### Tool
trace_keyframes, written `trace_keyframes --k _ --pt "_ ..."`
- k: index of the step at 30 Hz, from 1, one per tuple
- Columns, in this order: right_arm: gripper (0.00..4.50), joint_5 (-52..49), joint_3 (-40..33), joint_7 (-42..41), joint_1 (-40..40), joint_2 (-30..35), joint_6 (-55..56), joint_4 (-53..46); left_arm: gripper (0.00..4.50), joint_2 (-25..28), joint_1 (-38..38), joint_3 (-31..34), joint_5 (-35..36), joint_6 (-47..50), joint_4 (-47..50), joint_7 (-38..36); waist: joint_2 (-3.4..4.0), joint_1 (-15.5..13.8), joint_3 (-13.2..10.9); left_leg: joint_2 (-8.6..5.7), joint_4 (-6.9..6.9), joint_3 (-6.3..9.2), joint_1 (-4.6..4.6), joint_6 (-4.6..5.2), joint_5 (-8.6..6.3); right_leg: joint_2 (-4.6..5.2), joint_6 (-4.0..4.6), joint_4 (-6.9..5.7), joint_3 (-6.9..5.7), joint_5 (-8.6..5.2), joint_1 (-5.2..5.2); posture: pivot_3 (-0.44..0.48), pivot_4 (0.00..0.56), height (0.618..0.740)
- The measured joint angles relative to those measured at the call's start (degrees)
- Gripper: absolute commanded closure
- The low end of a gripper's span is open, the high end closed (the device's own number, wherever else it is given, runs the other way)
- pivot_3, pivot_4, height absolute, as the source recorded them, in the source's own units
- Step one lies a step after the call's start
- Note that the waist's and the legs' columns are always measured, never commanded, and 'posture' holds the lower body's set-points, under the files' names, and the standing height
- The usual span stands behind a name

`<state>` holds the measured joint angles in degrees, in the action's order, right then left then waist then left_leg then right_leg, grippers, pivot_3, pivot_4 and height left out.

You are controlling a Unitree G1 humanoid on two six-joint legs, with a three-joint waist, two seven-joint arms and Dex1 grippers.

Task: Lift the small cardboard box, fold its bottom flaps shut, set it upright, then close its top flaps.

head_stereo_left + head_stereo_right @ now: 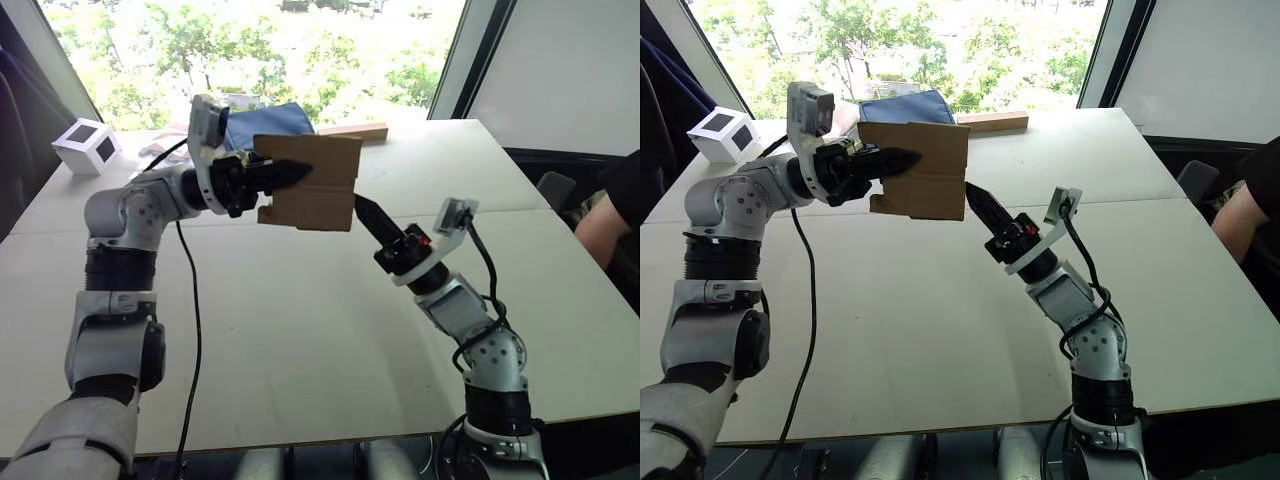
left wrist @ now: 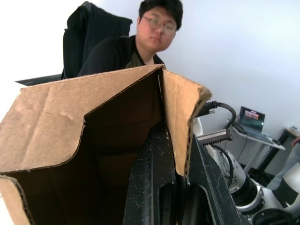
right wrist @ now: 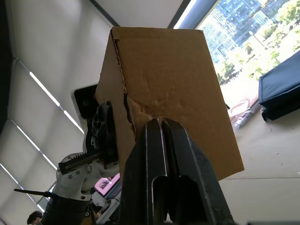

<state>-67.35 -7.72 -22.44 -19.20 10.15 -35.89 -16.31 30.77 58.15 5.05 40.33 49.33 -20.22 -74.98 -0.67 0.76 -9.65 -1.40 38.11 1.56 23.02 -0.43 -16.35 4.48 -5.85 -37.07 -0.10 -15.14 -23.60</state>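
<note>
Left jaws (image 1: 290, 173) clamped on box (image 1: 318, 195) wall | right jaws (image 1: 362, 207) closed, tips touching box | box held above desk (image 1: 300, 330)

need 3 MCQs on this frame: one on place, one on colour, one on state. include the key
1. Where is the small cardboard box?
A. flat on the table
B. held up above the table
C. on the floor

2. What colour is the cloth bundle at the far side of the table?
A. blue
B. red
C. yellow

3. How does the right gripper stand?
A. wide open, away from the box
B. shut, its tip at the box
C. clamped on the wooden block

Key:
1 B, the left gripper holds one wall of the box, clear of the table.
2 A, it shows blue behind the box.
3 B, the fingers lie together against the cardboard.
</note>
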Motion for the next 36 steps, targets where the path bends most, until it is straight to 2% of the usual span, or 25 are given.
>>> trace_keyframes --k 2,5,6,7,8,10,13,16,18,23,27,30,33,36 --pt "4.48 -0.4 -1.2 -0.5 1.5 2.3 -0.9 -0.7 4.5 1.1 0.1 -0.7 -0.6 0.4 0.2 -0.3 0.0 0.0 0.0 -0.01 0.0 0.0 0.01 0.0 0.0 0.01 0.0 0.01 0.0 0.0 0.0 0.0 0.15 0.737" --pt "4.48 0.0 -3.7 -3.4 4.8 12.1 -3.6 -2.9 4.5 4.8 1.3 -5.3 -3.5 0.4 1.5 -2.5 -0.01 -0.2 0.0 -0.04 0.01 0.0 0.05 0.01 -0.01 0.03 0.0 0.03 0.0 0.0 0.0 0.0 0.15 0.737" --pt "4.48 1.5 -4.1 -5.9 6.4 18.1 -5.0 -4.1 4.5 7.4 2.5 -8.7 -5.7 -0.2 2.6 -4.5 0.0 -0.2 0.0 -0.08 0.01 0.01 0.06 0.03 -0.02 0.04 -0.01 0.04 -0.02 0.0 0.0 0.0 0.15 0.737" --pt "4.48 3.8 -4.7 -9.6 8.5 24.9 -6.0 -5.5 4.5 10.8 5.2 -15.0 -11.7 -3.7 3.5 -7.4 -0.01 -0.2 0.0 -0.09 0.01 0.0 0.04 0.05 -0.03 0.03 -0.01 0.11 -0.02 -0.01 0.04 0.0 0.15 0.737" --pt "4.48 4.9 -4.9 -11.2 9.2 27.8 -6.5 -6.1 4.5 12.2 6.5 -18.1 -14.9 -5.4 3.8 -8.4 0.0 -0.1 0.0 -0.11 0.0 -0.03 -0.01 0.06 -0.03 0.03 -0.02 0.2 -0.01 -0.02 0.07 0.0 0.15 0.737" --pt "4.48 8.5 -4.5 -16.2 11.2 34.8 -6.9 -8.4 4.5 12.9 9.9 -25.0 -22.4 -11.5 3.7 -10.4 0.01 -0.2 0.0 -0.08 -0.01 -0.04 -0.12 0.11 -0.06 0.02 -0.17 0.36 -0.01 -0.12 0.23 0.0 0.15 0.737" --pt "4.48 13.1 -3.6 -21.8 13.0 42.5 -6.9 -14.0 4.5 12.9 12.7 -32.4 -29.4 -16.1 4.2 -14.3 -0.01 0.0 0.0 0.01 -0.01 -0.02 -0.09 0.16 -0.09 -0.06 -0.25 0.41 -0.01 -0.19 0.23 0.0 0.15 0.737" --pt "4.48 14.9 -2.2 -22.9 11.8 45.1 -6.9 -20.6 4.5 11.9 15.0 -38.7 -37.0 -17.3 4.6 -14.8 -0.02 0.1 0.0 0.04 -0.01 -0.01 -0.09 0.22 -0.12 -0.09 -0.25 0.41 0.01 -0.19 0.22 0.0 0.15 0.737" --pt "4.48 18.6 0.0 -22.9 12.2 47.0 -6.2 -24.1 4.5 11.6 15.4 -41.7 -38.5 -16.3 5.7 -16.1 -0.04 -0.1 0.0 0.04 0.01 0.03 0.01 0.22 -0.12 -0.08 -0.26 0.42 0.0 -0.19 0.17 0.0 0.15 0.737" --pt "4.48 26.6 6.4 -20.3 14.1 47.2 -6.1 -26.2 4.5 8.9 16.4 -46.6 -39.8 -13.3 5.7 -17.3 -0.11 -0.5 -0.1 -0.05 0.2 0.13 0.17 0.22 -0.12 -0.01 -0.27 0.42 0.0 -0.18 0.17 0.0 0.15 0.737" --pt "4.48 31.2 9.4 -18.2 15.5 46.0 -5.9 -26.5 4.5 6.3 17.0 -49.3 -39.4 -3.4 8.2 -17.3 -0.12 -0.2 -0.1 -0.08 0.21 0.15 0.2 0.22 -0.12 0.01 -0.29 0.41 0.0 -0.19 0.15 0.0 0.15 0.737" --pt "4.48 32.9 10.1 -17.2 15.6 44.8 -6.0 -26.5 4.5 6.2 17.0 -50.5 -38.5 -0.6 12.1 -17.3 -0.12 -0.1 -0.1 -0.06 0.2 0.17 0.18 0.22 -0.12 -0.01 -0.29 0.39 0.0 -0.19 0.15 0.0 0.15 0.737" --pt "4.5 33.6 11.2 -16.8 14.5 43.7 -6.3 -26.4 3.8 5.9 16.9 -51.3 -38.6 0.4 13.9 -17.3 -0.12 -0.1 -0.1 -0.03 0.2 0.18 0.15 0.22 -0.12 -0.05 -0.29 0.35 0.0 -0.19 0.15 0.0 0.15 0.737" --pt "4.5 34.4 11.7 -16.8 13.8 43.0 -6.3 -26.1 2.64 5.3 16.9 -51.3 -38.7 1.5 14.7 -17.3 -0.12 -0.2 -0.1 -0.04 0.21 0.18 0.15 0.22 -0.12 -0.04 -0.29 0.32 0.0 -0.19 0.15 0.0 0.15 0.737"
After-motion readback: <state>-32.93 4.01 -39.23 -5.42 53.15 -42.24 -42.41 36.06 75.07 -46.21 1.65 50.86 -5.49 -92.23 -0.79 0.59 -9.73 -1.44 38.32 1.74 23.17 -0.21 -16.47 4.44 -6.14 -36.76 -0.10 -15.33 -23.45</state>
